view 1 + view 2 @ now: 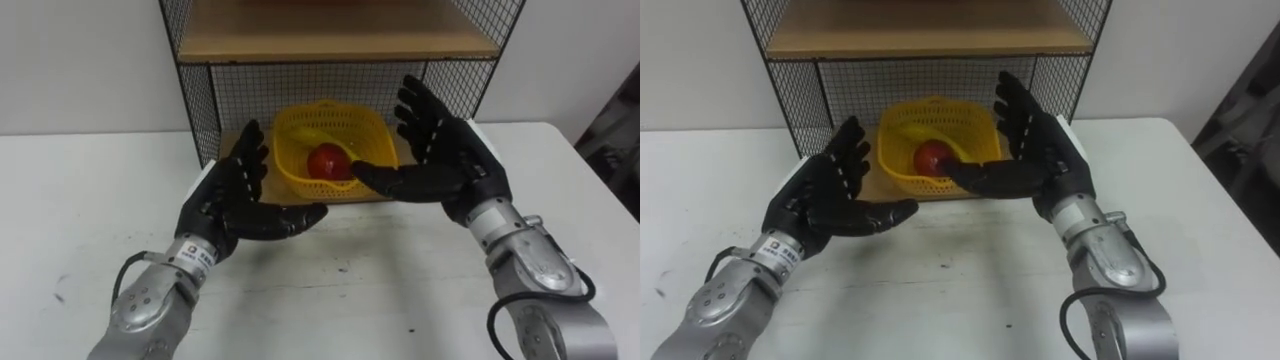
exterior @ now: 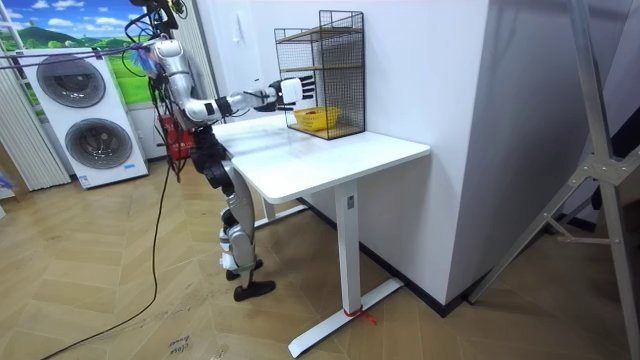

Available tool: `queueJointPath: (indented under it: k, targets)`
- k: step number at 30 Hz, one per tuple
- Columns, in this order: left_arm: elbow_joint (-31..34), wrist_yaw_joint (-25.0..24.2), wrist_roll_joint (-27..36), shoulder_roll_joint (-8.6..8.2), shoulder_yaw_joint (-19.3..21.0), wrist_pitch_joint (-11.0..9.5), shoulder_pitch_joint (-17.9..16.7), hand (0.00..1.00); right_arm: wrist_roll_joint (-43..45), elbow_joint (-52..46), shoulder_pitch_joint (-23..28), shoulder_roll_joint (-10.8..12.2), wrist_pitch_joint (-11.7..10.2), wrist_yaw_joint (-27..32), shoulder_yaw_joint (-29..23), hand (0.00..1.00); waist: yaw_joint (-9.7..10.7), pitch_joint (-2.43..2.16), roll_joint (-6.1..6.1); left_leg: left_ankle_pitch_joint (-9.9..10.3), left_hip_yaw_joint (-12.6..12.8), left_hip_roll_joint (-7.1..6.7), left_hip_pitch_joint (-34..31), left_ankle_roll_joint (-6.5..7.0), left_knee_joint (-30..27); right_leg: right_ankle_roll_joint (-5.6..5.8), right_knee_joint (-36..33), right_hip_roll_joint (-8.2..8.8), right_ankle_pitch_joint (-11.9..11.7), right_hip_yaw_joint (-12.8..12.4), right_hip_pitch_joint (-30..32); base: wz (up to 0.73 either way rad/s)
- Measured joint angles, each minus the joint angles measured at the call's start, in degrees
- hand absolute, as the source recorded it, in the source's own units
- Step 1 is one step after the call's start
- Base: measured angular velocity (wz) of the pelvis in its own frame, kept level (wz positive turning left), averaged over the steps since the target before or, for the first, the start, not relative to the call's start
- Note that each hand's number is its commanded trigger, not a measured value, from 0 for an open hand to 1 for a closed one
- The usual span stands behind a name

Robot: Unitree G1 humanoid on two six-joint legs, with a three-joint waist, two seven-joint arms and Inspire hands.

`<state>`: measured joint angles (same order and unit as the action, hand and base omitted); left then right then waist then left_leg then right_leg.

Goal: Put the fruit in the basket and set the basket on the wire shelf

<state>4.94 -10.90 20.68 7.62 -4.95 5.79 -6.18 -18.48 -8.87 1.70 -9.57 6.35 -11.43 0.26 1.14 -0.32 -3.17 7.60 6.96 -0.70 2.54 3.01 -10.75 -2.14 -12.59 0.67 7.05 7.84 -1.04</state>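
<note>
yellow basket (image 1: 292,150) upright, long axis left-right

The two eye views looked down from the robot's head, close over the white bench (image 1: 80,200), facing the wire shelf (image 1: 196,100) at its far edge. Set slightly apart, they showed the yellow basket (image 1: 300,125) a little further left in the right eye view. The room view stood well off, facing the bench's side and taking in the whole robot. All three shared bench, shelf and basket.
</note>
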Motion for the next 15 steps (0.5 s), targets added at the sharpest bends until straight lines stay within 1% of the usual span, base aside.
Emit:
queueJointPath:
  k: [2, 3, 4, 6, 8, 9, 11, 13, 15]
  targets:
    - [0.2, -0.1, 0.0, 0.08, 0.4, -0.3, -1.6, 0.00, 0.1, -1.5, 2.0, 0.0, -1.4, -0.1, -0.5, 0.00, 0.1, -0.20, 0.43, 0.2, 0.0, 0.00, 0.1, -0.21, 0.0, 0.22, 0.0, 0.01, 0.2, 0.0, 0.1, 0.00]
    - [0.3, -0.1, 0.0, 0.16, 0.4, -0.3, -1.8, 0.00, 0.2, -1.8, 2.4, 0.0, -1.5, -0.1, -0.6, 0.00, 0.2, -0.21, 0.49, 0.2, 0.0, 0.00, 0.1, -0.21, 0.0, 0.23, 0.0, 0.01, 0.2, 0.0, 0.1, 0.00]
    - [1.0, -0.1, 0.0, 0.34, 0.4, -0.5, -2.7, 0.00, 0.4, -2.7, 3.5, 0.0, -1.6, -0.1, -0.7, 0.00, 0.2, -0.32, 0.70, 0.2, 0.0, 0.00, 0.1, -0.21, 0.0, 0.23, 0.0, 0.02, 0.2, 0.0, 0.1, 0.00]
    - [3.3, -0.3, 0.0, 0.51, 0.5, -1.1, -4.9, 0.00, 0.4, -4.1, 5.8, 0.0, -2.2, -0.6, -1.5, 0.00, 0.1, -0.19, 0.96, 0.2, -0.1, 0.00, 0.1, -0.22, 0.0, 0.24, 0.1, 0.02, 0.2, 0.0, 0.1, 0.00]
    - [6.1, -1.4, 0.0, 1.07, 0.7, -1.6, -7.8, 0.00, 0.4, -5.3, 8.9, -0.1, -2.8, -0.8, -2.2, 0.00, 0.1, -0.13, 1.25, 0.2, -0.1, 0.00, 0.1, -0.22, 0.0, 0.23, 0.1, 0.01, 0.2, 0.0, 0.1, 0.00]
    - [6.6, -1.8, 0.0, 1.10, 1.0, -1.8, -8.4, 0.00, 0.4, -5.3, 9.6, -0.1, -3.1, -0.8, -2.3, 0.00, 0.0, -0.15, 1.31, 0.2, -0.1, 0.00, 0.1, -0.22, 0.0, 0.23, 0.1, 0.01, 0.2, 0.0, 0.1, 0.00]
    - [8.1, -3.0, 0.2, 1.13, 2.8, -2.5, -10.4, 0.00, -0.8, -5.5, 12.1, 0.0, -3.4, -0.8, -3.4, 0.00, 0.0, -0.16, 1.59, 0.2, -0.1, 0.00, 0.1, -0.22, 0.0, 0.24, 0.1, 0.00, 0.2, 0.0, 0.1, 0.00]
    - [9.3, -3.6, 0.2, 1.14, 4.1, -2.7, -11.4, 0.00, -1.9, -5.7, 13.4, 0.0, -3.9, -0.5, -4.3, 0.00, -0.1, -0.14, 1.79, 0.2, -0.1, -0.01, 0.1, -0.21, 0.0, 0.27, 0.1, 0.01, 0.2, 0.0, 0.1, 0.00]
    - [10.2, -4.8, 0.8, 1.15, 5.1, -3.7, -12.0, 0.00, -2.0, -6.0, 13.7, 0.0, -3.9, -0.5, -4.5, 0.00, -0.1, -0.07, 2.06, 0.2, -0.1, -0.01, -0.1, -0.21, 0.0, 0.27, 0.0, 0.01, 0.3, 0.0, 0.4, 0.00]
